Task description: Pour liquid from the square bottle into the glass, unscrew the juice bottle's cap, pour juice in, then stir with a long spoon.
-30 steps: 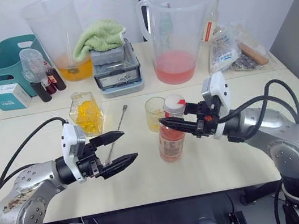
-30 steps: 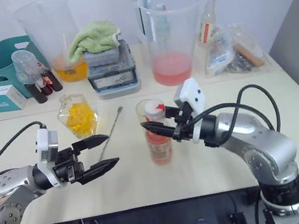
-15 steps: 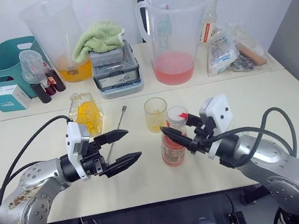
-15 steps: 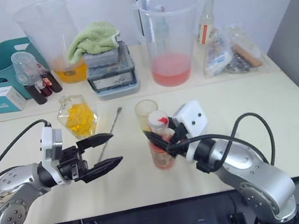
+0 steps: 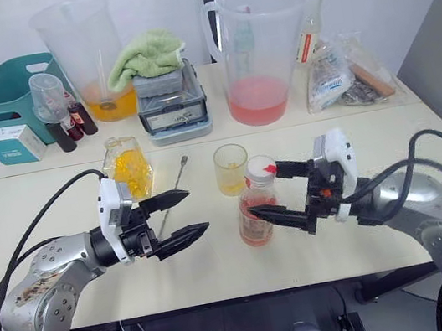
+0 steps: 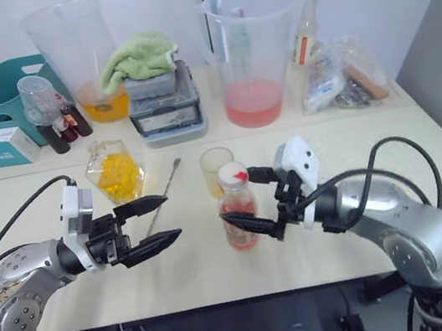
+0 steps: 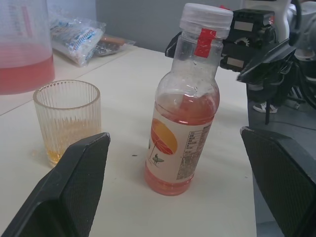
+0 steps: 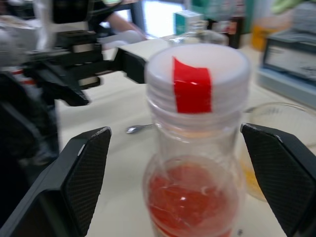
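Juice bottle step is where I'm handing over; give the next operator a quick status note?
Left gripper: open, empty, hovering beside the long silver bar spoon.
Right gripper: open, its fingers either side of the slim plastic juice bottle of pink-red juice, not gripping.
Square faceted glass decanter stands by the spoon. Ribbed clear tumbler already holds some yellow liquid, so the first pour looks done.
White screw cap with a red mark is still on.
Left: uncap, pour juice, stir.
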Robot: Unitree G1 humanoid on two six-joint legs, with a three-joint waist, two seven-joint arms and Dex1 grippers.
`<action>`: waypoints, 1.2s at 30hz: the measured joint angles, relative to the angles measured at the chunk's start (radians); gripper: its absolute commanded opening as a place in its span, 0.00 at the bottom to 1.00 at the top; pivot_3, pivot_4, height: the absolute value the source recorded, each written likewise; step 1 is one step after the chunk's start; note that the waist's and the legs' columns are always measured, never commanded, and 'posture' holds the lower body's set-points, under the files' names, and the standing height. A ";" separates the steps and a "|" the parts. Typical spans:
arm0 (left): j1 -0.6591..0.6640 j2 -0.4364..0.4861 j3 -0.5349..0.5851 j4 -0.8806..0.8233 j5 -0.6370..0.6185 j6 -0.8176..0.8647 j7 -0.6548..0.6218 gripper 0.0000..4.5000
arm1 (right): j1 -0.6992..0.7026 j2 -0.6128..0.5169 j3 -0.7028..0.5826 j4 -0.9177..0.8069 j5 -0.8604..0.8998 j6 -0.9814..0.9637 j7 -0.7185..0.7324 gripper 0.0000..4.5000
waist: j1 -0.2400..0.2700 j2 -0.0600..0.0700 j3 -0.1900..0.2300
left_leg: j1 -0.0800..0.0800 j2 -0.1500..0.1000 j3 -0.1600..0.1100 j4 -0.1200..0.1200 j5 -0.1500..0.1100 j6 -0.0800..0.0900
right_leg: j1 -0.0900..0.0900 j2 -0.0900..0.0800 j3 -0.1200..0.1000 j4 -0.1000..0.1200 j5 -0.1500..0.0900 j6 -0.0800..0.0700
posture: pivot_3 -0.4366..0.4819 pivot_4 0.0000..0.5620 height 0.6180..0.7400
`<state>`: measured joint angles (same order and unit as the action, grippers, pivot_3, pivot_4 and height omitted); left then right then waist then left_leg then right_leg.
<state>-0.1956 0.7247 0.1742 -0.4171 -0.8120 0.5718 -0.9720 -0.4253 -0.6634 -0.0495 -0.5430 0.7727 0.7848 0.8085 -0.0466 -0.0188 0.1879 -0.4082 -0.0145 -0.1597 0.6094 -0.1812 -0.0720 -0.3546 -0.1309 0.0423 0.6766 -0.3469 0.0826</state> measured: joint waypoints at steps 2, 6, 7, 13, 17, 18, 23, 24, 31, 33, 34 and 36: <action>0.003 0.000 0.002 -0.001 0.000 0.000 -0.001 1.00 | -0.062 -0.027 0.026 0.090 -0.006 -0.044 0.118 0.99 | 0.001 0.000 0.000 | 0.000 0.000 0.000 0.000 0.000 0.000 | 0.000 0.000 0.000 0.000 0.000 0.000 | 0.48 0.27 1.00; 0.011 0.002 0.006 -0.004 -0.001 0.000 0.000 1.00 | -0.153 -0.030 0.097 0.252 -0.058 -0.135 0.287 0.99 | 0.000 0.000 0.000 | -0.001 0.000 0.000 0.000 0.000 0.000 | 0.000 0.000 0.000 -0.001 0.000 0.000 | 0.48 0.27 1.00; 0.015 0.004 0.009 -0.006 -0.001 0.000 0.000 1.00 | -0.168 -0.027 0.111 0.286 -0.068 -0.150 0.317 0.99 | 0.000 0.000 0.000 | -0.001 0.000 0.000 0.000 0.000 0.000 | 0.000 0.000 0.000 -0.001 0.000 0.000 | 0.48 0.27 1.00; 0.053 0.017 0.035 -0.028 -0.002 0.000 0.003 1.00 | -0.240 0.005 0.158 0.439 -0.130 -0.237 0.458 0.88 | 0.000 0.000 0.000 | -0.001 0.000 0.000 0.000 0.000 0.000 | 0.000 0.000 0.000 -0.002 0.000 0.000 | 0.48 0.27 1.00; 0.073 0.026 0.049 -0.041 -0.003 0.000 0.006 1.00 | -0.245 0.028 0.159 0.456 -0.133 -0.254 0.487 0.59 | 0.001 0.000 0.000 | -0.001 0.000 0.000 0.000 0.000 0.000 | 0.000 0.000 0.000 -0.002 0.000 0.000 | 0.48 0.27 1.00; 0.081 0.026 0.050 -0.044 -0.004 0.000 0.007 1.00 | -0.246 0.031 0.159 0.456 -0.133 -0.254 0.489 0.51 | 0.001 0.000 0.000 | -0.001 0.000 0.000 0.000 0.000 0.000 | 0.000 0.000 0.000 -0.002 0.000 0.000 | 0.48 0.27 1.00; 0.089 0.026 0.054 -0.050 -0.011 0.000 0.009 1.00 | -0.245 0.037 0.157 0.454 -0.141 -0.256 0.485 0.33 | 0.001 0.000 0.000 | -0.002 0.000 0.000 0.000 0.000 0.000 | 0.000 0.000 0.000 -0.002 0.000 0.000 | 0.48 0.27 1.00; 0.088 0.026 0.054 -0.050 -0.011 0.000 0.009 1.00 | -0.241 0.038 0.156 0.449 -0.142 -0.256 0.479 0.33 | 0.001 0.000 0.000 | -0.002 0.000 0.000 0.000 0.000 0.000 | 0.000 0.000 0.000 -0.002 0.000 0.000 | 0.48 0.27 1.00; 0.058 0.025 0.044 -0.046 -0.011 0.000 0.008 1.00 | -0.212 0.057 0.127 0.305 -0.120 -0.184 0.327 0.33 | 0.000 0.000 0.000 | -0.002 0.000 0.000 0.000 0.000 0.000 | -0.001 0.000 0.000 -0.001 0.000 0.000 | 0.48 0.27 1.00; 0.048 0.022 0.041 -0.043 -0.011 0.000 0.008 1.00 | -0.212 0.064 0.108 0.257 -0.111 -0.160 0.278 0.33 | 0.001 0.000 0.000 | -0.002 0.000 0.000 0.000 0.000 0.000 | -0.001 0.000 0.000 -0.001 0.000 0.000 | 0.48 0.27 1.00; 0.044 0.021 0.039 -0.040 -0.011 0.000 0.008 1.00 | -0.213 0.071 0.100 0.234 -0.100 -0.143 0.247 0.33 | 0.001 0.000 0.000 | -0.002 0.000 0.000 0.000 0.000 0.000 | -0.001 0.000 0.000 -0.001 0.000 0.000 | 0.48 0.27 1.00; 0.028 0.017 0.031 -0.033 -0.010 0.000 0.009 1.00 | -0.212 0.093 0.091 0.193 -0.080 -0.114 0.191 0.33 | 0.001 0.000 0.000 | -0.002 0.000 -0.001 0.000 0.000 0.000 | -0.001 0.000 -0.001 -0.001 0.000 0.000 | 0.48 0.27 1.00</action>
<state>-0.1671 0.7418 0.2053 -0.4503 -0.8225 0.5715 -0.9627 -0.6377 -0.5703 0.0418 -0.3496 0.6925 0.6708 0.9997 -0.0455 -0.0188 0.1879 -0.4106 -0.0144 -0.1602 0.6094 -0.1813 -0.0721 -0.3559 -0.1309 0.0418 0.6753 -0.3468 0.0826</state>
